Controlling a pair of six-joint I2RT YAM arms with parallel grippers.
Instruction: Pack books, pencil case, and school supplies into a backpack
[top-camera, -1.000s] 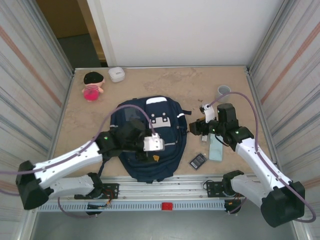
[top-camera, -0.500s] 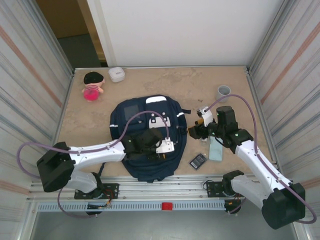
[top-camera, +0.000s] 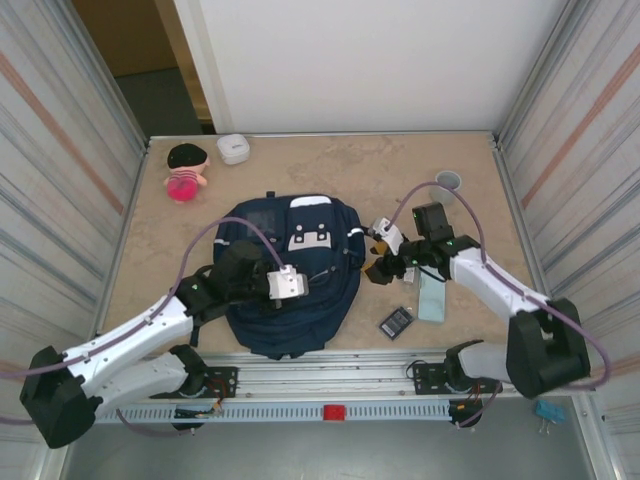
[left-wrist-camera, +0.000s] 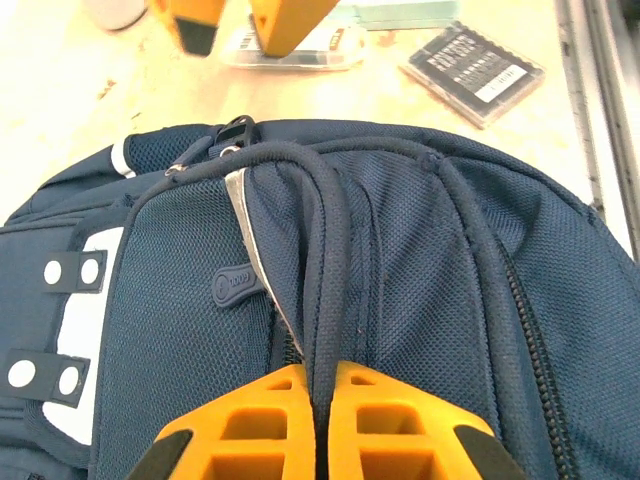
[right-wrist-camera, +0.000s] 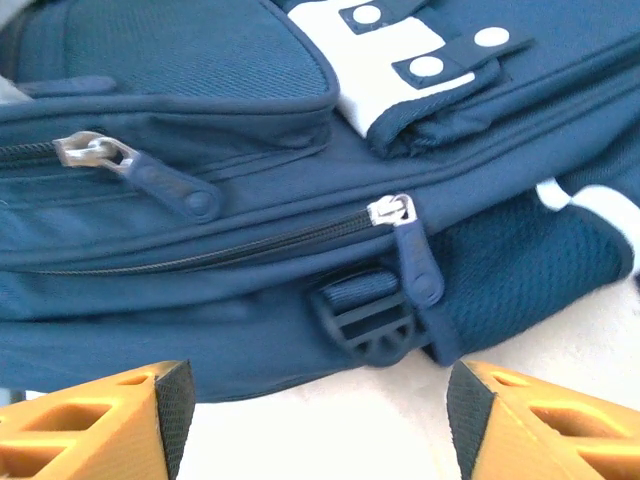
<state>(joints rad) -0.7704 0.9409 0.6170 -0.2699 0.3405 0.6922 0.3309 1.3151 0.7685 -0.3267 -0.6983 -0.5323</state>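
The left gripper (left-wrist-camera: 320, 372) was clamped shut on a navy fabric edge of the backpack's opening. Right of the backpack lay a small black-labelled case and the teal pencil case (top-camera: 432, 297). Slightly farther, the right gripper (right-wrist-camera: 318, 395) hovered with jaws apart at the backpack's zippered side.

backpack (top-camera: 322, 322): centre of table (top-camera: 400, 170) | pencil case (top-camera: 432, 297): right of backpack | black-labelled case: just left-front of pencil case | cup (top-camera: 448, 181): behind both
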